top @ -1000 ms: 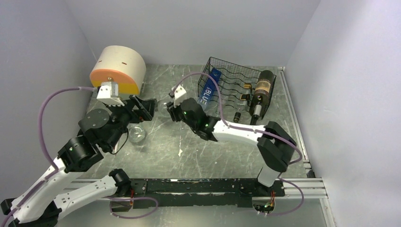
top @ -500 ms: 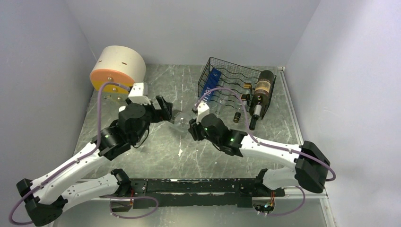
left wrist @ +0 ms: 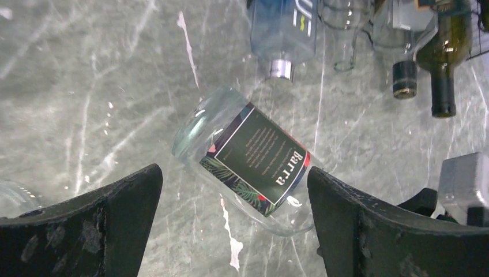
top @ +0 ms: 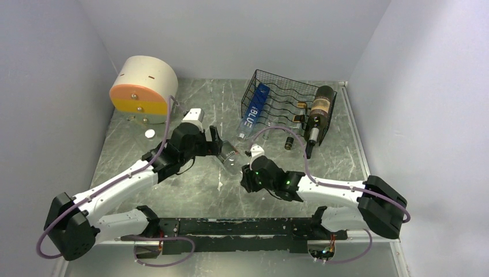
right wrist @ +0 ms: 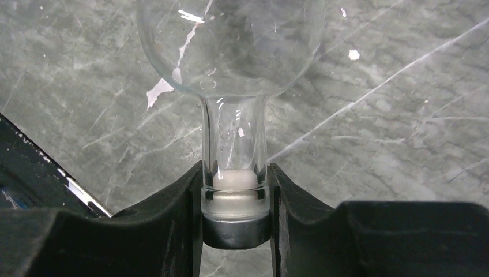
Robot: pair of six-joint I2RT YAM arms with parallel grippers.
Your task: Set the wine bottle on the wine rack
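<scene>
The wine bottle (top: 229,157) is clear glass with a dark "Barra" label (left wrist: 256,158). It lies slanted near the table's middle. My right gripper (top: 248,171) is shut on its capped neck (right wrist: 235,196), and the round body (right wrist: 230,40) points away from the fingers. My left gripper (top: 217,144) is open over the labelled body, the body still beyond the fingertips, not touching it. The black wire wine rack (top: 285,92) stands at the back right and holds a blue bottle (top: 254,109) and a dark bottle (top: 320,111).
A cream and orange drum (top: 141,83) stands at the back left, with a small white cap (top: 149,134) in front of it. Bottle necks (left wrist: 403,78) stick out of the rack's front. A clear glass piece (left wrist: 11,193) lies left of my left fingers.
Both arms have swung toward the table's middle and nearer. The clear bottle has come nearer and to the right with the right gripper. The left gripper now is near its body.
</scene>
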